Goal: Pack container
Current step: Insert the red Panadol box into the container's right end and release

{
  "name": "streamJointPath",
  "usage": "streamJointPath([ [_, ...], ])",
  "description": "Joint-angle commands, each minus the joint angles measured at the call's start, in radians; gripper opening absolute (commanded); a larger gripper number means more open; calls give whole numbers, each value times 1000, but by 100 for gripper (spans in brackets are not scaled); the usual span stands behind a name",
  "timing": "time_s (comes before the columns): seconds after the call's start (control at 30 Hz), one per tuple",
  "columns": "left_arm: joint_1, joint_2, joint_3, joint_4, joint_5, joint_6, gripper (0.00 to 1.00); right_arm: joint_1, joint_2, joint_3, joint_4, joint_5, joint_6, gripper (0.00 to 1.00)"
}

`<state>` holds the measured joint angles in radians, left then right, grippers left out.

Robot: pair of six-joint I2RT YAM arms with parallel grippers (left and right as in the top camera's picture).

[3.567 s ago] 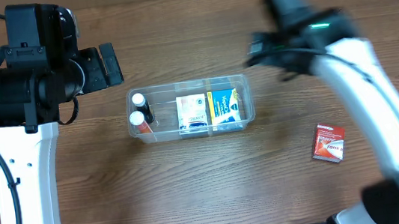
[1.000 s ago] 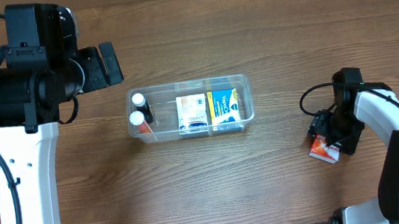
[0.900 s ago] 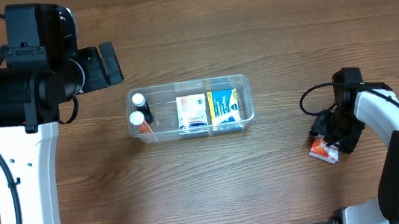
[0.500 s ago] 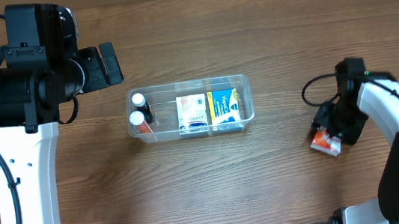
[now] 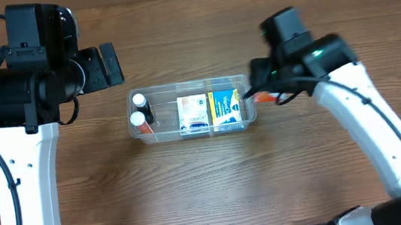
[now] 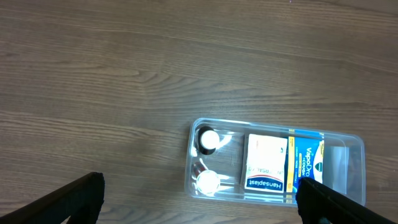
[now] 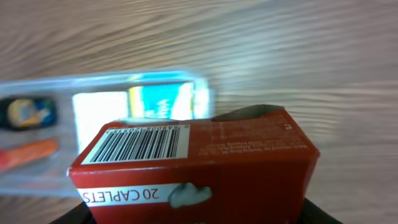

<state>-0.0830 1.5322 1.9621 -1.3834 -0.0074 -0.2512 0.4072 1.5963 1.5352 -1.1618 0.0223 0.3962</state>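
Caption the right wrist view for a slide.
Right gripper holds a red caplet box over the table, the clear container just beyond.

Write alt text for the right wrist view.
A red box marked "20 CAPLETS", barcode up, fills the foreground. Behind it, blurred, a clear container holding a white box and a blue-and-yellow box sits on a wooden table.

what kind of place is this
Likely a robotics lab bench: two robot arms at a wood-grain table, a clear container of pharmacy boxes, the right tool holding a red caplets box.
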Motion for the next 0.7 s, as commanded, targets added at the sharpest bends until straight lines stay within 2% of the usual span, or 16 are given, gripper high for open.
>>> streamJointPath([
  [0.0,6,1,-2,3,-2,19,100,84,12,24,37,2,28,59],
  [0.3,6,2,-2,3,-2,19,100,116,203,24,111,-37,18,59],
  [0.67,6,1,-2,2,-2,19,100,115,293,23,146,-23,15,59],
])
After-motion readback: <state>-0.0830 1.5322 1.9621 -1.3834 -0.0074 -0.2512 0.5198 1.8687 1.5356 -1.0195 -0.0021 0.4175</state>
